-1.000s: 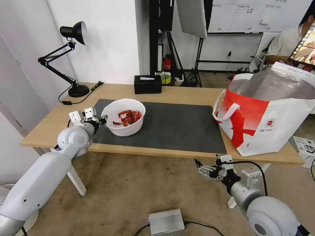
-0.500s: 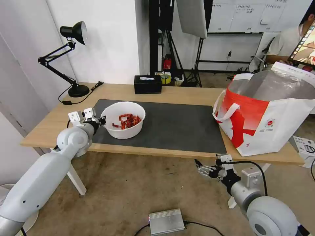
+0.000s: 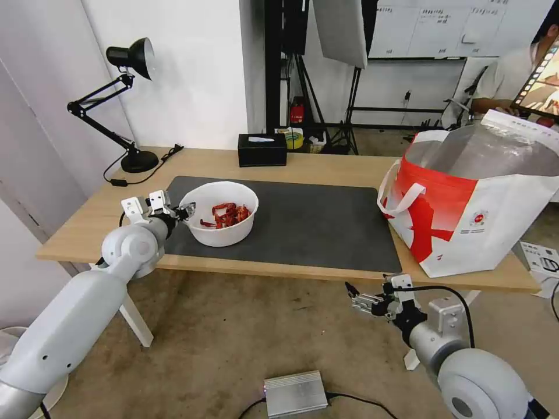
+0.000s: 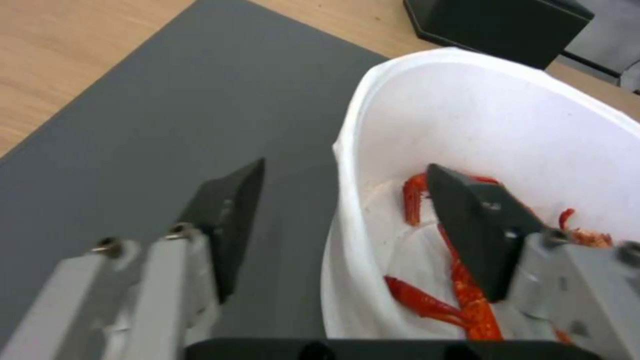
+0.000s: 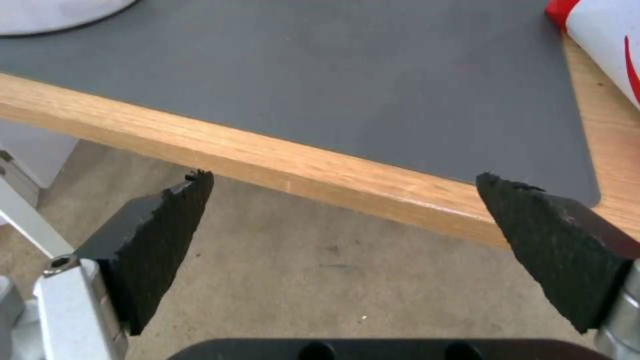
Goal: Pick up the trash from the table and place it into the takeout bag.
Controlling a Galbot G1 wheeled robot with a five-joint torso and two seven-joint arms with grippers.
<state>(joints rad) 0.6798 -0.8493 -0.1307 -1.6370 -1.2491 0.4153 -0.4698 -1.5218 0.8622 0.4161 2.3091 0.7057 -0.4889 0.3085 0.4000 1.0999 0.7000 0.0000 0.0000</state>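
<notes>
Nearest me, low in the right of the head view, the right claw (image 3: 356, 300) hangs below the bench (image 3: 349, 166) edge over the floor, its fingers spread wide and holding nothing; it looks parked. Further in, at the left middle of the frame, the left claw (image 3: 180, 212) sits at the rim of the white bowl (image 3: 220, 233). From its wrist camera the fingers (image 4: 230, 215) are parted and straddle the bowl's wall, one outside above the dark mat (image 3: 326, 227), one inside over the red scraps (image 3: 228, 213), not yet pinching. To do this well, I'd say it should settle a little deeper on the wall before closing, then lift level so nothing spills. Farther off, at the right of the frame, the takeout bag (image 3: 466, 221) stands open on the bench, well apart from the bowl.
</notes>
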